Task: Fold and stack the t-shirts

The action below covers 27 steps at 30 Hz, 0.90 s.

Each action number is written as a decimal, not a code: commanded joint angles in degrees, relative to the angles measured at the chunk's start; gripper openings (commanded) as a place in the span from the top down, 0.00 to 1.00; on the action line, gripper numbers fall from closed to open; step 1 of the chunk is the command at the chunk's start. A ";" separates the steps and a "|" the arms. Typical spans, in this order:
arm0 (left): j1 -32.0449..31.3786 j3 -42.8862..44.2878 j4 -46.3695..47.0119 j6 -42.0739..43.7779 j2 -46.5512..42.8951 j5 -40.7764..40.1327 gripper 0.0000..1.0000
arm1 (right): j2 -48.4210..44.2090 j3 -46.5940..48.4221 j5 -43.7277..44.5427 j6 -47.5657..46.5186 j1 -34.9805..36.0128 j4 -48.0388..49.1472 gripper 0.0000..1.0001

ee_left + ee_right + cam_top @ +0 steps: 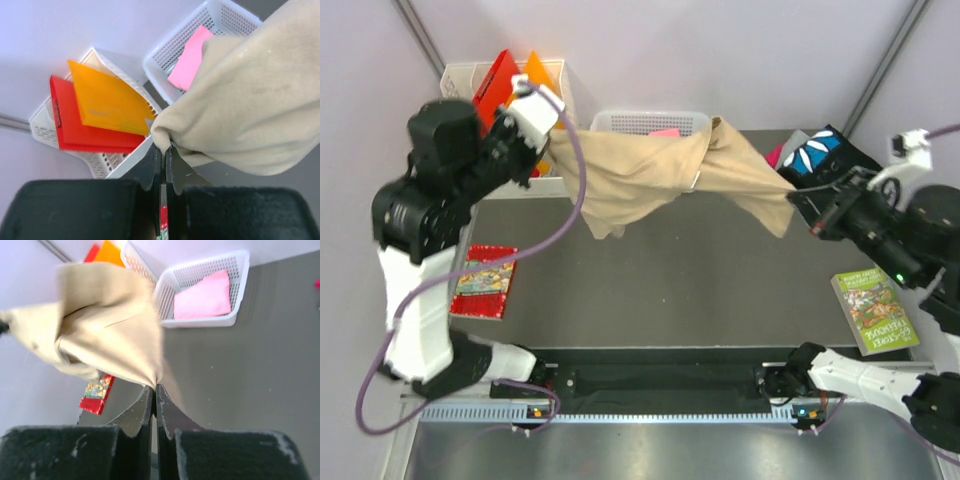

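The tan t-shirt (pixel 650 175) hangs in the air, stretched between my two grippers above the back of the dark table. My left gripper (pixel 552 138) is shut on its left end; in the left wrist view the cloth (pixel 250 95) bunches at the shut tips (pixel 164 146). My right gripper (pixel 798 205) is shut on its right end; in the right wrist view the cloth (pixel 100 325) runs from the tips (pixel 154 388). A pink t-shirt (pixel 202 297) lies in the white mesh basket (pixel 650 123). A black t-shirt with blue-and-white print (pixel 817 152) lies at the back right.
A second white basket (pixel 460 78) at back left holds a red folder (pixel 85 125) and an orange folder (pixel 107 100). A red book (pixel 485 280) lies at the table's left, a green book (pixel 875 310) at the right. A magenta cloth edge (pixel 775 155) shows beside the black shirt.
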 commanded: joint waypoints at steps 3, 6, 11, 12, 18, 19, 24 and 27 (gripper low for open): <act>0.13 -31.01 15.86 6.88 -19.94 -14.87 1.00 | -3.69 -3.97 11.59 2.36 0.42 -11.09 1.00; 0.21 -39.90 17.36 8.63 -23.56 -17.00 1.00 | -3.33 -3.71 16.43 5.09 0.42 -16.48 1.00; 0.22 -41.61 14.82 7.51 -23.58 -12.70 1.00 | -2.55 -2.31 19.26 3.52 0.42 -13.67 1.00; 0.21 -39.85 12.11 6.80 -21.57 -11.91 1.00 | -1.24 -1.35 19.26 3.08 0.42 -13.67 1.00; 0.21 -24.46 -7.56 5.65 -13.83 1.26 1.00 | -0.25 3.76 18.11 -0.44 0.42 -12.79 1.00; 0.21 -25.76 -8.73 5.56 -13.73 4.41 1.00 | -0.52 3.85 18.03 -0.44 0.42 -12.96 1.00; 0.04 -32.27 -8.66 6.70 -14.96 12.25 1.00 | -2.10 6.12 18.02 -1.93 0.42 -11.21 1.00; -1.79 -29.29 -8.22 7.41 -12.07 18.93 0.98 | -2.02 9.80 20.30 -5.00 0.42 -8.58 1.00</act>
